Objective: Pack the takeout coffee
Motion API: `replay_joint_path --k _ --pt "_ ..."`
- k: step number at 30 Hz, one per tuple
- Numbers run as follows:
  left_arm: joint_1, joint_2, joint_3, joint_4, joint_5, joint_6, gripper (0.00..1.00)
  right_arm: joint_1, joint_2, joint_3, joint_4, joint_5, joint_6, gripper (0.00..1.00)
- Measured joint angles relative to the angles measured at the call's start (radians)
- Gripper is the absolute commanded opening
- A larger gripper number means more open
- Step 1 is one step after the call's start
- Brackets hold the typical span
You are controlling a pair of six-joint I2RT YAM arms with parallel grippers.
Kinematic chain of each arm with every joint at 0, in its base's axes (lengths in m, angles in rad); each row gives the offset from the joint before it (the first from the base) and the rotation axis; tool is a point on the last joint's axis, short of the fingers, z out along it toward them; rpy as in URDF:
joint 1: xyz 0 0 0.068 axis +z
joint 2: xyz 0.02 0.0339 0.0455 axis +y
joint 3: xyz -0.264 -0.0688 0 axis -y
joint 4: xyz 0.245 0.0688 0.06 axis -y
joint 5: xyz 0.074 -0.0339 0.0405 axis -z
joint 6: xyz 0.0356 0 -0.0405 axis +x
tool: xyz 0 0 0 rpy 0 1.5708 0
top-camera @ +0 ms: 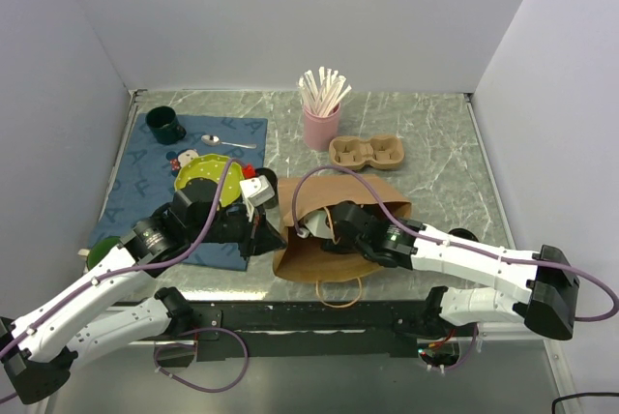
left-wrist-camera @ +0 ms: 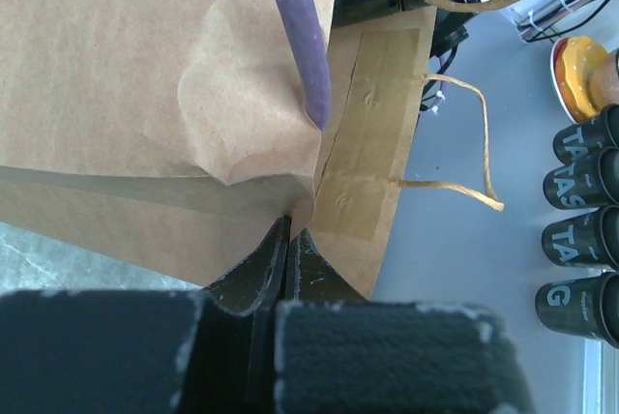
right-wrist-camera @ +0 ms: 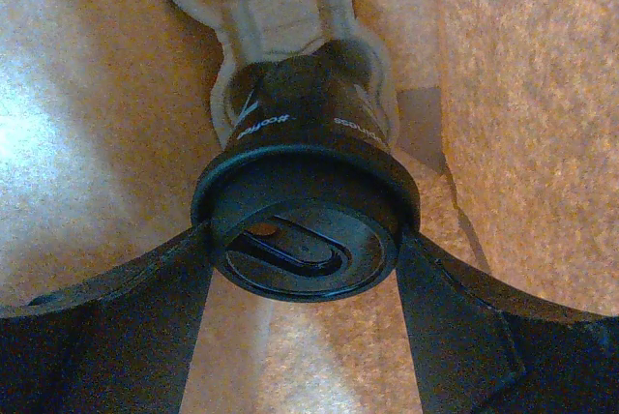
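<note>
Lying at upper left: blue mat (top-camera: 145, 187) bearing a dark green mug (top-camera: 164, 126), a spoon (top-camera: 227, 141) and a yellow-green plate (top-camera: 201, 177).
Left gripper (left-wrist-camera: 288, 240): lower left of centre in the top view; jaws fully closed, pinching an edge of the paper bag (left-wrist-camera: 126, 66).
Paper bag: brown, standing upright at lower centre of the table (top-camera: 455, 177); twine handle (left-wrist-camera: 464, 143) at its near edge.
Pink cup (top-camera: 321, 127): upper centre, upright, full of wooden stirrers (top-camera: 323, 90).
Coffee cup (right-wrist-camera: 308, 143): inside the bag, black, lid toward the wrist camera, base seated in a pale moulded carrier (right-wrist-camera: 266, 3).
Right gripper (right-wrist-camera: 306, 250): reaching inside the bag; fingers spread wide, one against each side of the lid's rim, holding the coffee cup.
Cup tray (top-camera: 366, 151): brown, two wells, just right of the pink cup, above the bag.
</note>
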Motion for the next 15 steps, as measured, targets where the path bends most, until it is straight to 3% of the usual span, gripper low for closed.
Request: replay_joint_path --k 15 --pt "0.000 0.002 0.000 0.012 -0.010 0.007 0.01 -0.020 0.000 0.013 -0.019 -0.009 0.000 0.50"
